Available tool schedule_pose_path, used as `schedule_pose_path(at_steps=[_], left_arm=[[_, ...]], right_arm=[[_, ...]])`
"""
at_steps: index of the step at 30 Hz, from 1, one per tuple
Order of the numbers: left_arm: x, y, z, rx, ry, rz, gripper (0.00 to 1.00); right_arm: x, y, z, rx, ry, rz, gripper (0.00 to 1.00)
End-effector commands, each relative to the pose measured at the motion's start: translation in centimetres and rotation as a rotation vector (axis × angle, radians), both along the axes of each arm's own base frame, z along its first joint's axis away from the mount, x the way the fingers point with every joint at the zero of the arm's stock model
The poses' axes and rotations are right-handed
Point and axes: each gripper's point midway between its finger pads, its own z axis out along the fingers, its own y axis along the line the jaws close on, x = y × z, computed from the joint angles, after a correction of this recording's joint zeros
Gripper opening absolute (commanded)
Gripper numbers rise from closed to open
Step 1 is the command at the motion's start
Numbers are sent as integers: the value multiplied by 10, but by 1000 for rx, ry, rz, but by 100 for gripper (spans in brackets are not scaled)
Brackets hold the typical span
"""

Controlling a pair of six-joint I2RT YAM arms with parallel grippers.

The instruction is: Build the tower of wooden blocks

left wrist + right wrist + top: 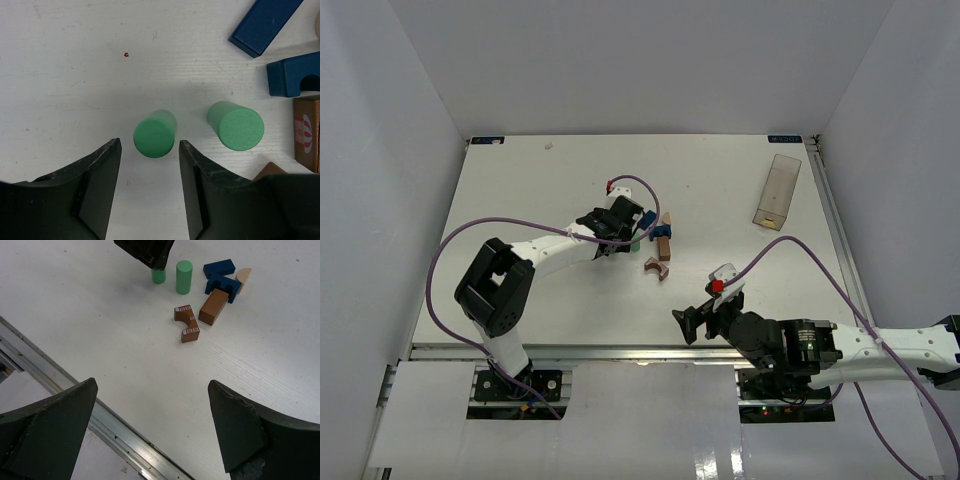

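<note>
Two green cylinders stand upright on the table. My left gripper [150,144] is open, its tips level with either side of the left cylinder [155,134] without touching it. The second cylinder [236,126] stands just right of it. Beyond lie a blue bar [265,22], a blue arch piece [292,75], a brown brick [306,132] and a tan piece [317,22]. In the right wrist view the brown arch [186,322] lies flat near the brick [214,306]. My right gripper [152,385] is open and empty near the table's front edge. The top view shows the left gripper [620,225] over the block cluster.
A clear rectangular plastic box [778,190] lies at the back right. A metal rail [100,420] runs along the table's front edge under my right gripper [695,320]. White walls enclose the table on three sides.
</note>
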Motion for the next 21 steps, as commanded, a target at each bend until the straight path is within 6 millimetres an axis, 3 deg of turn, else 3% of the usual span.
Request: schedule_pose_path(at_steps=[1,10,15,18,21], left_arm=[[4,-1,18,-15,-37,11,63],[2,-6,41,-72,-69,-8,69],[-5,-3,55,-118,-83,-11,62],[-11,1,67,-157,-101,-9,51],[-16,10,77,-195,-113,6,14]], right_arm=[[2,1,8,34,1,-17,98],[1,1,7,32,2,-15,98],[2,0,8,36,1,-20,98],[2,-1,7,31,0,-23,98],[2,0,7,31,0,-23,98]])
